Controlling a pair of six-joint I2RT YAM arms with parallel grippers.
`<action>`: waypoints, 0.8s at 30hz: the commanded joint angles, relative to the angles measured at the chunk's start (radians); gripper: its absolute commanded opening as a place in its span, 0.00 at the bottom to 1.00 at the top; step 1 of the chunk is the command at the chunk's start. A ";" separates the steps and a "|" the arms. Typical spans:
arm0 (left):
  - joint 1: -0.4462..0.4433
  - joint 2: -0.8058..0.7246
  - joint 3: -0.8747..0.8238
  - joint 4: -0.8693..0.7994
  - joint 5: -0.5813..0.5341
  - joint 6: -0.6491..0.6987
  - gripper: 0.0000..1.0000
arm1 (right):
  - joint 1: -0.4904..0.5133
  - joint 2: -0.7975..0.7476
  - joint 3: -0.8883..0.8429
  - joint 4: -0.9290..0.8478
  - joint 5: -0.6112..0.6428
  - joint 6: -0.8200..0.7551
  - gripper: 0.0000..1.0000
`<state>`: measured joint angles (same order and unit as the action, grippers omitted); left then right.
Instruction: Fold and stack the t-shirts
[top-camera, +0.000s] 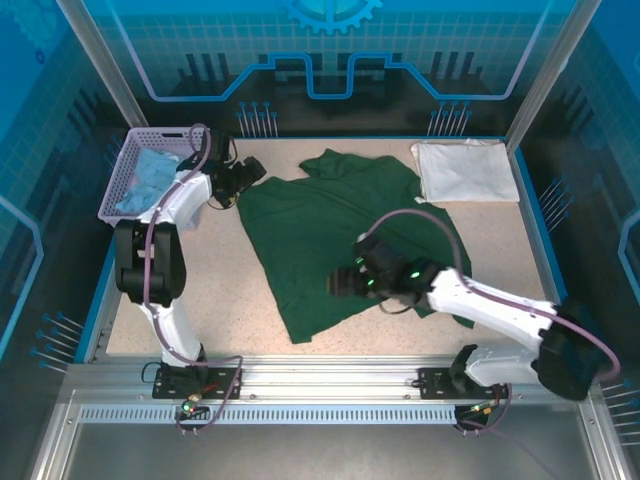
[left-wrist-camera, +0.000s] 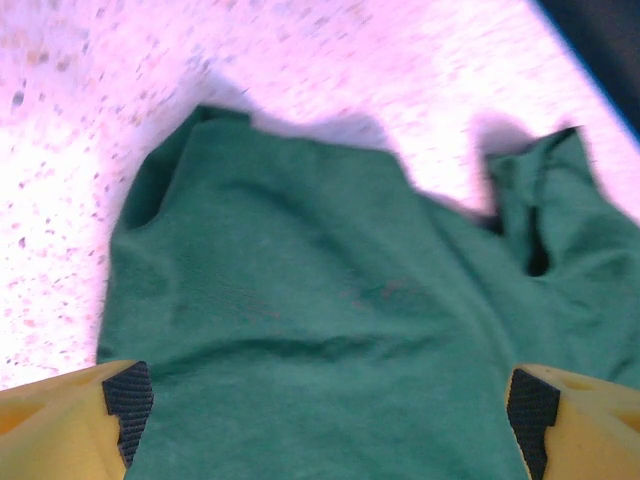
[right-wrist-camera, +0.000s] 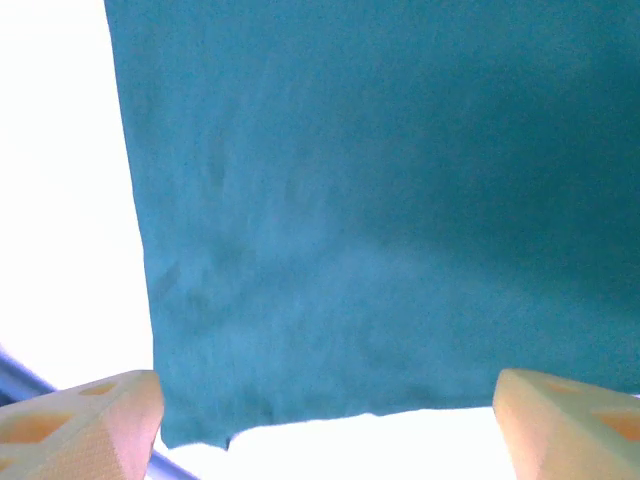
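A large dark green t-shirt (top-camera: 310, 220) lies spread out and wrinkled across the middle of the table. A white t-shirt (top-camera: 465, 170) lies folded at the back right corner. My left gripper (top-camera: 252, 175) hovers at the green shirt's back left edge. In the left wrist view it is open (left-wrist-camera: 328, 405), its fingers wide apart over the green cloth (left-wrist-camera: 300, 280), holding nothing. My right gripper (top-camera: 342, 283) is over the shirt's near part. The right wrist view has it open (right-wrist-camera: 325, 415) above the shirt's (right-wrist-camera: 380, 200) hem, nothing between its fingers.
A lilac basket (top-camera: 128, 165) holding a light blue cloth (top-camera: 148, 180) stands at the back left corner, close to the left arm. Bare speckled tabletop (top-camera: 230, 310) lies in front of the green shirt. Blue walls enclose the table.
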<state>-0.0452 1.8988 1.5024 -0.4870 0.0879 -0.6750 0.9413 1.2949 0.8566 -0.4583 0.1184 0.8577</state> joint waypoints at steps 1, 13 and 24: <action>0.009 0.061 0.008 -0.017 0.035 -0.007 0.92 | 0.175 0.133 0.130 -0.140 0.074 0.018 0.86; 0.015 0.129 -0.043 0.023 -0.024 0.006 0.87 | 0.372 0.617 0.560 -0.378 0.058 -0.026 0.85; 0.015 0.151 -0.104 0.126 0.008 -0.022 0.59 | 0.341 0.804 0.649 -0.423 0.022 -0.026 0.54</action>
<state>-0.0399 2.0453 1.4109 -0.3985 0.0769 -0.6922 1.2980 2.0720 1.4906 -0.8280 0.1566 0.8219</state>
